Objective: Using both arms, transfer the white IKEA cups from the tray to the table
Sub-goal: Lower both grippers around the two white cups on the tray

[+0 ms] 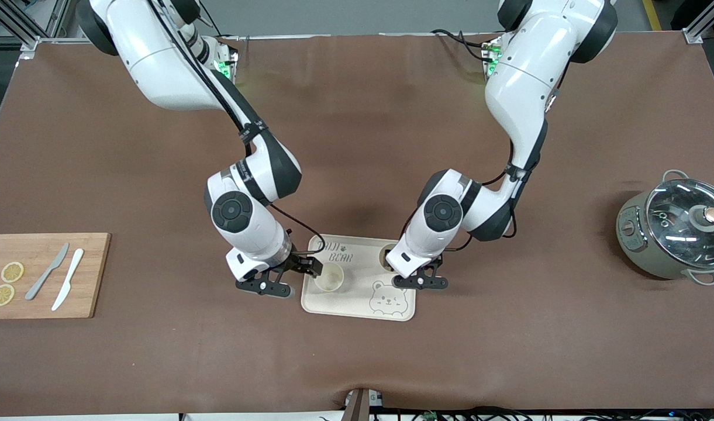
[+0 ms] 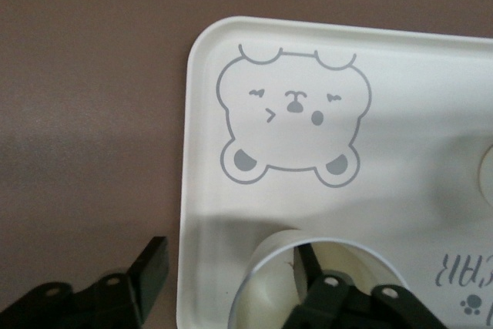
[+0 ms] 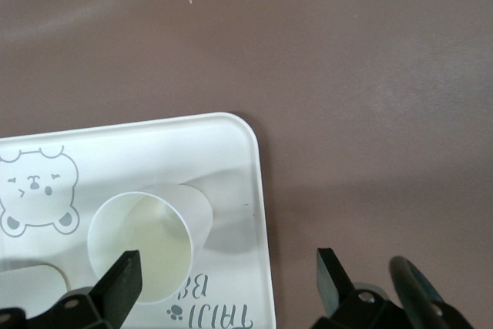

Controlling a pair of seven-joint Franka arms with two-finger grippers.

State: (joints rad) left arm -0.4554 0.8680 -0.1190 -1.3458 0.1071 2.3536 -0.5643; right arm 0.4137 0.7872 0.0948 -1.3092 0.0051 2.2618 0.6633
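Note:
The cream bear tray lies on the brown table with two white IKEA cups standing upright on it. One cup is at the tray's end toward the right arm. My right gripper is open above it. In the right wrist view one finger hangs over this cup and the other over bare table beside the tray. The other cup is partly hidden under my left gripper, which is open. In the left wrist view one finger is inside that cup and the other is off the tray's edge.
A wooden cutting board with two lemon slices, a grey knife and a white knife lies at the right arm's end of the table. A grey-green pot with a glass lid stands at the left arm's end.

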